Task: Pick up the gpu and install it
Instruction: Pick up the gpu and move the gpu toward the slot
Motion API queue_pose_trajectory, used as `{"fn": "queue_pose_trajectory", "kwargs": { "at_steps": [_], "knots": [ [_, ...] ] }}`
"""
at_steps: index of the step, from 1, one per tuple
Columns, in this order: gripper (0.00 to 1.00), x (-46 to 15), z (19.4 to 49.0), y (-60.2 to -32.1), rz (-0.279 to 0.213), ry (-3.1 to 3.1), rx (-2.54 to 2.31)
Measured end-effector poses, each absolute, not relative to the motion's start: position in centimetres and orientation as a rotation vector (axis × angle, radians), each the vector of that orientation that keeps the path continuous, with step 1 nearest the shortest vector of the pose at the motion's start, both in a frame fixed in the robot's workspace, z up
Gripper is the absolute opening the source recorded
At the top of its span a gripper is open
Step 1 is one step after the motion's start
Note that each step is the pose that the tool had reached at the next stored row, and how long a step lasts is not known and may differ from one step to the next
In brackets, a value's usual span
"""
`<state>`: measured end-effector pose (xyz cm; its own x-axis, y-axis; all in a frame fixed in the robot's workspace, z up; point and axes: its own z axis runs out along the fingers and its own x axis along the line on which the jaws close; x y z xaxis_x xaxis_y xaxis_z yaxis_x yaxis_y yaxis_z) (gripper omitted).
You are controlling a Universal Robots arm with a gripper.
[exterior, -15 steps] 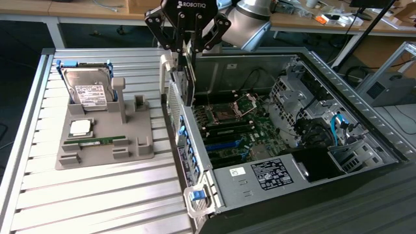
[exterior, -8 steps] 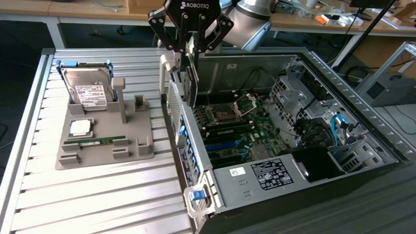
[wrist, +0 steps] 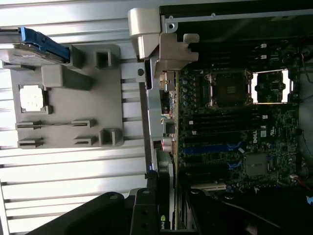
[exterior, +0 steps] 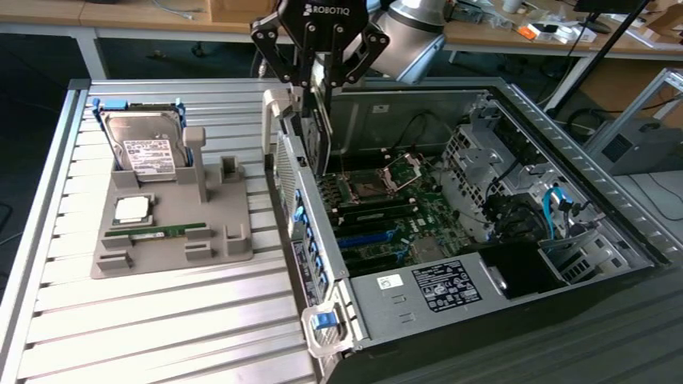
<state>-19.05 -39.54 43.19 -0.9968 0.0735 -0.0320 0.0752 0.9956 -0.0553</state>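
The gpu (exterior: 315, 128) hangs edge-on as a thin dark card with a silver bracket. My gripper (exterior: 318, 80) is shut on its upper edge. It hovers just above the left wall of the open computer case (exterior: 427, 296), over the far end of the motherboard (exterior: 373, 216). In the wrist view the card (wrist: 166, 223) shows a small green logo between my dark fingers (wrist: 142, 213). The motherboard (wrist: 230, 122), with its blue and black slots, lies beyond it.
A grey fixture tray (exterior: 171, 240) stands on the slatted table at the exterior view's left. It holds a hard drive (exterior: 144, 148), a processor (exterior: 133, 210) and a green memory stick (exterior: 160, 232). Cables and drive cages crowd the case's right side (exterior: 523, 208).
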Motion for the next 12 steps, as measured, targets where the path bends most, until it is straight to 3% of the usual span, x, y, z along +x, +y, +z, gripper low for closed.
{"fn": "queue_pose_trajectory", "kwargs": {
  "at_steps": [12],
  "knots": [
    [0.27,-18.03,43.11,-39.55,-0.088,3.108,0.116]
  ]
}}
